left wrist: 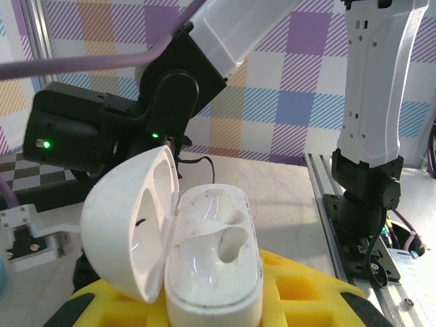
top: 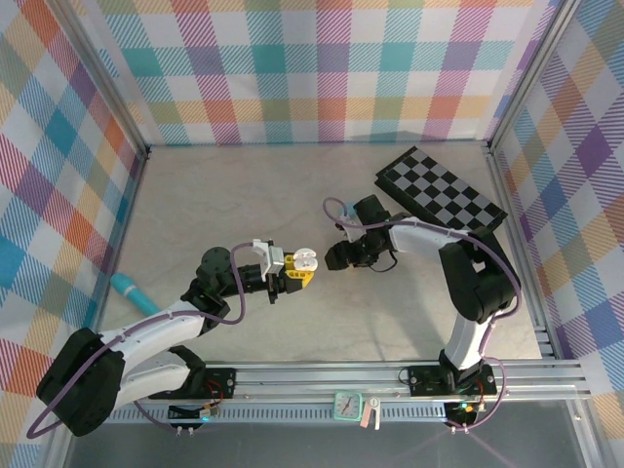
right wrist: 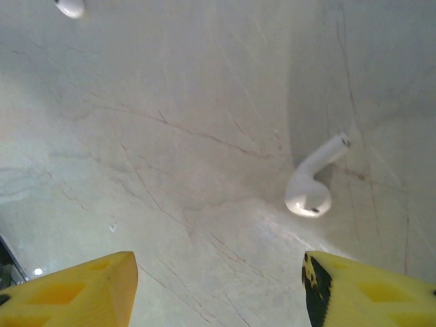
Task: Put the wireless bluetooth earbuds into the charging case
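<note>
Just ahead of the right end effector (right wrist: 218, 279), released and hovering, 1 glossy white earbud (right wrist: 310, 187) is lying on the veined surface (right wrist: 170, 170). It is sitting nearer 1 yellow pad (right wrist: 368, 286), stem angling away. Right arm is nearer. Left end effector (top: 291, 269) is grasping the open charging case (left wrist: 214, 272), its lid (left wrist: 129, 225) swung aside and its moulded wells looking empty. 2nd earbud (right wrist: 70, 7) is lying farther off.

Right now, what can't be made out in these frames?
Right wrist: white object cut off by the top edge; earbud or not, unclear.
Top view: teal item near the left wall, too small to identify.
Left wrist: charging case underside hidden by the left gripper holding it.
</note>
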You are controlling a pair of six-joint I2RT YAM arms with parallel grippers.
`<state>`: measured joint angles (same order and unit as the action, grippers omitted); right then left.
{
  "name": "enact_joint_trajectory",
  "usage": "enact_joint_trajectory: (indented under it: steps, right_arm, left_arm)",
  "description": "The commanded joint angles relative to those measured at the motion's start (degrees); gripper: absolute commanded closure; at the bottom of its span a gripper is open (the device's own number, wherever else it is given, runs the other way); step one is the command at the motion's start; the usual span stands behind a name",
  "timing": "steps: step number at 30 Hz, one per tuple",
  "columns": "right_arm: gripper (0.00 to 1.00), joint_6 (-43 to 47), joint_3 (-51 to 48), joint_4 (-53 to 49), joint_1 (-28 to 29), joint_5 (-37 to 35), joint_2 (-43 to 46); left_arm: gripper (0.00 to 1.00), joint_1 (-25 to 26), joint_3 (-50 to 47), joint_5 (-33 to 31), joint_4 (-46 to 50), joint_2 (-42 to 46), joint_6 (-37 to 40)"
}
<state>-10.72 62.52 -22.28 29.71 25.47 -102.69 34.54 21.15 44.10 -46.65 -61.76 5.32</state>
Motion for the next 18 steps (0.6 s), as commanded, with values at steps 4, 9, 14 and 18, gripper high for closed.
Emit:
enact_joint_trajectory:
  steps: [4, 9, 14, 18]
  right_arm:
    - [0.34, 3.0, 9.5, -0.9, 0.3, 1.3, -7.2]
    - [0.34, 6.8, 15.1, -4.8, 0.3, 0.8, -12.4]
    - [0.34, 11.3, 16.0, -8.8, 0.3, 1.7, -13.5]
    - [0.35, 12.5, 13.1, -10.1, 0.3, 2.3, -11.7]
  left_arm:
    - [0.91, -0.6, 0.3, 1.4, -2.7, 1.4, -0.7]
    - [0.91, -0.6, 0.3, 1.0, 0.1, 2.9, 0.4]
    - [0.91, -0.6, 0.7, 1.3, -0.2, 2.0, 0.5]
    - [0.91, -0.6, 0.8, 1.5, -1.1, 1.2, 0.1]
